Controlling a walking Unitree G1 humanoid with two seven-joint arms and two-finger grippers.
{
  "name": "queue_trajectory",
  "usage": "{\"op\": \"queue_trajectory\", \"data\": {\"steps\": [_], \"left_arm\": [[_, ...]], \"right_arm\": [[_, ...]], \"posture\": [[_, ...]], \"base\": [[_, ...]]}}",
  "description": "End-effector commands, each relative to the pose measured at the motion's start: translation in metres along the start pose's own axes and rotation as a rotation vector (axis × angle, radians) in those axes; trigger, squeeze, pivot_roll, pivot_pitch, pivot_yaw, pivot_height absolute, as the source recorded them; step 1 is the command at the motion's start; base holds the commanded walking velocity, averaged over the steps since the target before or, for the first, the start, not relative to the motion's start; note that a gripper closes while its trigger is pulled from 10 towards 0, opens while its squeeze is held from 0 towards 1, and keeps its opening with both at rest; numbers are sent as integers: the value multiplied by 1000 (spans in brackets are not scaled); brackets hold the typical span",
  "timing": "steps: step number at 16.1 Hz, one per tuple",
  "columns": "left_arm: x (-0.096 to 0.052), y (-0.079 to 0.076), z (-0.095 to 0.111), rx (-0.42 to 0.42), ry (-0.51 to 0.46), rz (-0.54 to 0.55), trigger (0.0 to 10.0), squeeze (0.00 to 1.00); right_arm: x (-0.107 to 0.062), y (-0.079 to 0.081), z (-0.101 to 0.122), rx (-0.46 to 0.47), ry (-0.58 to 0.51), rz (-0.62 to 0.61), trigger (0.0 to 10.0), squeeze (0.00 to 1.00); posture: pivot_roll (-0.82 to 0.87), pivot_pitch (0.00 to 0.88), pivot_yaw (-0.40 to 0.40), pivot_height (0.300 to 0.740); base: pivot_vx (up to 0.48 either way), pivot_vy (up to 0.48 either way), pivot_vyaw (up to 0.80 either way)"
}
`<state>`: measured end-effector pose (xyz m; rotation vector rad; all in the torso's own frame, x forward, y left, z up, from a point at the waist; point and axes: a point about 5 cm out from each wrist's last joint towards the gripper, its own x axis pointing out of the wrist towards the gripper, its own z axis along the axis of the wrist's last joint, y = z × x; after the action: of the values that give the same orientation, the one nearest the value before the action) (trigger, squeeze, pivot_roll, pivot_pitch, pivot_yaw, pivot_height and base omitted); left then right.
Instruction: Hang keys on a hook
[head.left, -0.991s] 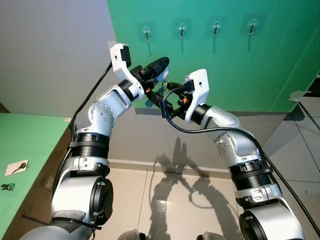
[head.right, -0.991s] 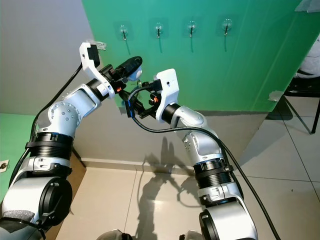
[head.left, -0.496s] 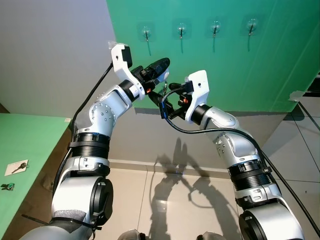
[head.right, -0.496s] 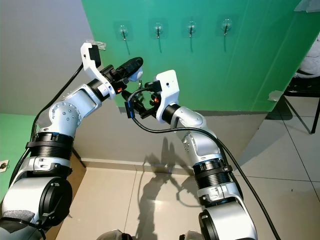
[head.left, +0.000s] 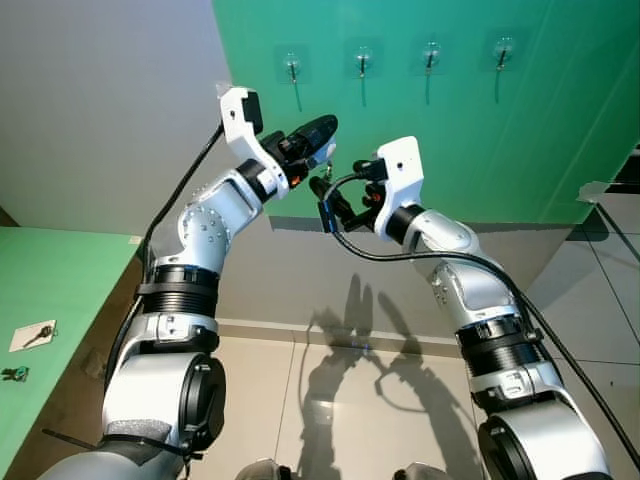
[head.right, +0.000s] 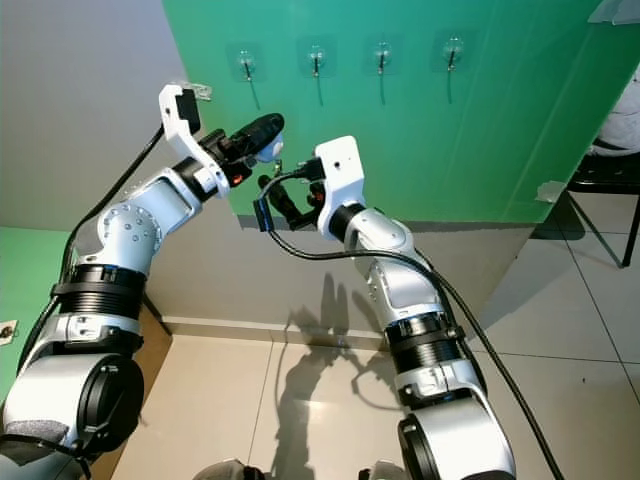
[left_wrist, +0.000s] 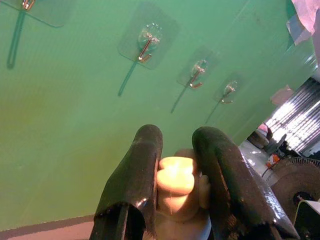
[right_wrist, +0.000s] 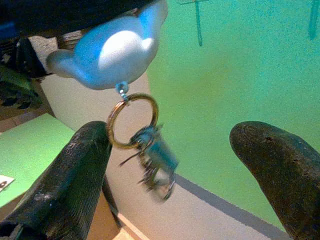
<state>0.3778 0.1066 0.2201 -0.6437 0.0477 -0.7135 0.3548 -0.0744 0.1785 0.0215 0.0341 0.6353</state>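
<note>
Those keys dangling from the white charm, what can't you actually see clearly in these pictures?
- Keys: blurred in the right wrist view, so their number and shape are unclear; too small in the head views.
- White charm: the left pincer hides most of it in the left wrist view.
- Right pincer: fingers cut off by the right wrist view's lower edge.
- Green table's small items: too small to identify.

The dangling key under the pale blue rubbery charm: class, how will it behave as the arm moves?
The left gripper pinches only the pale blue charm, so the brass ring and small key probably swing freely. They look light. The key's blur suggests swaying.
</note>
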Motion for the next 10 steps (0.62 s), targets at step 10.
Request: {"op": "queue_trajectory", "data": {"steps": [10], "left_arm": [[0,9,14,67,-31,105,0,0]], "right_arm": [[0,7,13,11,19,-80,10000,0]], "posture": [[-225,0,119,736]], "base": [[0,0,0]]}}
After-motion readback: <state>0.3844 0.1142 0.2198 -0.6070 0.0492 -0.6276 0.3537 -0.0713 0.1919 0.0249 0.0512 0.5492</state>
